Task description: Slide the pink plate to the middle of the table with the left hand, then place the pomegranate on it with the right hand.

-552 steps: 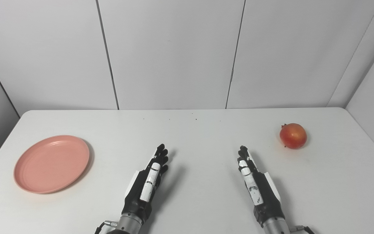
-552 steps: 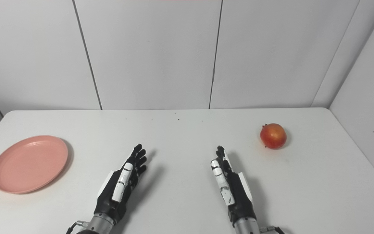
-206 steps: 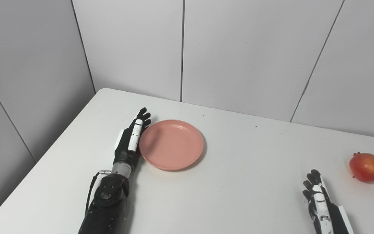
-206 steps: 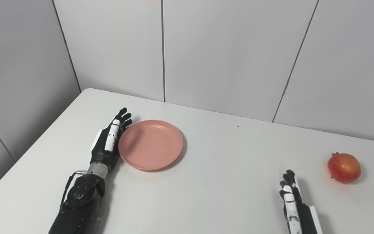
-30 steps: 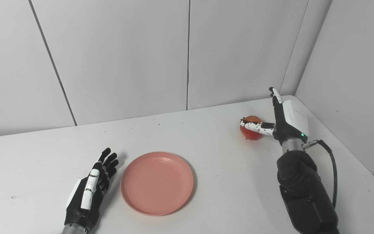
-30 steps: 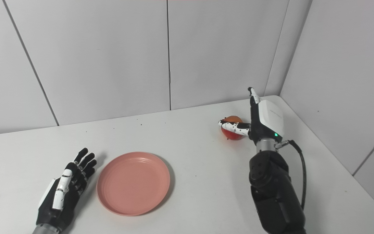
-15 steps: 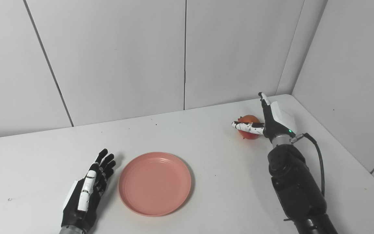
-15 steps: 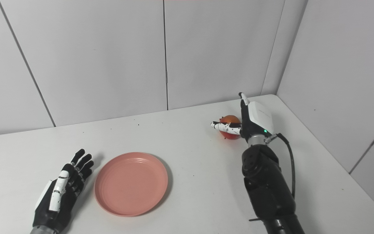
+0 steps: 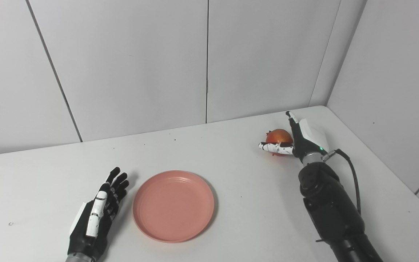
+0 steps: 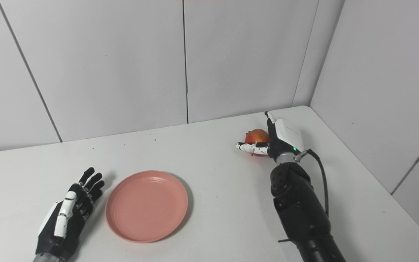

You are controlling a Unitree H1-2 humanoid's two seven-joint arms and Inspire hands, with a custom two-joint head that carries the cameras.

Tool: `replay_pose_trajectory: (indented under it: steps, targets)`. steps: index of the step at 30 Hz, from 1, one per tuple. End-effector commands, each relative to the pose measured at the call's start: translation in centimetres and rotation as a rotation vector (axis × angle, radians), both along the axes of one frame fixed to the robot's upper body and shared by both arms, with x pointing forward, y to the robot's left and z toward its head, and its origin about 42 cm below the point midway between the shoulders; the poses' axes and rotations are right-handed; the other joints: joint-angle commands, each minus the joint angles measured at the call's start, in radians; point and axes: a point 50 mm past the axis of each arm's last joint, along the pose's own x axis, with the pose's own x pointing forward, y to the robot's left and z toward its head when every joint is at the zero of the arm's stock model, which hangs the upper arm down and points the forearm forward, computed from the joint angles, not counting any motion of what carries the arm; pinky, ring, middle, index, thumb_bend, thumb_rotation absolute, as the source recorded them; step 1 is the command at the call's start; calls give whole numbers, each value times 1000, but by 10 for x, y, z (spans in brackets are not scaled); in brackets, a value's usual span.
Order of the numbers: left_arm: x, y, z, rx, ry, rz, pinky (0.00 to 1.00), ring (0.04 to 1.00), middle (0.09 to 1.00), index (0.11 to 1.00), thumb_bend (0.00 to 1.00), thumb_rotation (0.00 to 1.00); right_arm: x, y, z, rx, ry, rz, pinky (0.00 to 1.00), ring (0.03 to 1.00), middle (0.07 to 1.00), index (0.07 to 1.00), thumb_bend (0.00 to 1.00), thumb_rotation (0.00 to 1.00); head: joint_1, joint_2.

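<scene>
On table (image 9: pixel 253 218), one pink plate (image 9: pixel 173 205), one pomegranate (image 9: pixel 279 135)

White table (image 9: pixel 253 225); grey panelled walls (image 9: pixel 129 65), corner at right

R hand (image 9: pixel 296 142) cupping pomegranate (image 9: pixel 278 137); L hand (image 9: pixel 98 211) flat beside pink plate (image 9: pixel 173 205).

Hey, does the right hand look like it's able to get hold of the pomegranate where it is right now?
Probably yes. The right hand is already at the pomegranate, thumb across its near side, the rest behind it. Nothing stands between them. Whether the grasp has closed cannot be told.
</scene>
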Motion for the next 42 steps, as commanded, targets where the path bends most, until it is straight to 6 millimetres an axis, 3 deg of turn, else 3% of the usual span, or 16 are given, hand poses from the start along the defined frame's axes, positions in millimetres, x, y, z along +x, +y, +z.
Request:
replay_pose_trajectory:
  steps: [1, 16, 24, 25, 27, 32, 36, 38, 40, 42]
  targets:
    - [-6, 7, -11, 3, 67, 2, 991, 957, 955, 944, 391, 1000, 10, -7, 30, -46, -76, -12, 676, 826, 912, 930, 1000, 485, 1, 2]
    - [-6, 5, -10, 6, 68, 2, 990, 958, 953, 942, 380, 1000, 11, -7, 29, -61, -20, 30, 710, 837, 896, 910, 995, 432, 5, 1]
    - [-7, 4, -10, 7, 70, -1, 989, 957, 951, 939, 390, 1000, 12, -6, 24, -53, -20, 25, 663, 811, 859, 874, 956, 340, 10, 0]
    - [-7, 4, -10, 8, 70, -2, 992, 958, 953, 941, 389, 1000, 13, -5, 23, -46, -24, 22, 517, 675, 751, 860, 943, 303, 10, 0]
    - [-7, 4, -11, 11, 69, -7, 996, 961, 955, 944, 390, 1000, 14, -3, 19, -30, -27, 20, 426, 583, 671, 844, 922, 266, 15, -4]
    - [-7, 3, -12, 6, 72, -8, 999, 963, 960, 947, 392, 1000, 23, -3, 7, -24, -17, 25, 556, 645, 703, 725, 883, 191, 17, -9]
    - [-7, 3, -13, 5, 73, -6, 995, 959, 956, 943, 394, 1000, 30, -4, 3, -46, -9, 20, 413, 512, 597, 640, 831, 127, 19, -10]
    - [-7, 2, -13, 5, 74, -7, 999, 962, 960, 949, 393, 1000, 31, -4, 3, -57, -17, 15, 349, 449, 539, 521, 587, 135, 20, -11]
    - [-7, 2, -13, 5, 74, -7, 998, 961, 960, 948, 392, 1000, 31, -4, 3, -63, -26, 13, 267, 355, 459, 494, 531, 132, 21, -13]
    - [-7, 2, -14, 7, 74, -4, 994, 958, 956, 944, 396, 1000, 31, -5, 5, -67, -46, 15, 254, 344, 427, 510, 524, 54, 23, -15]
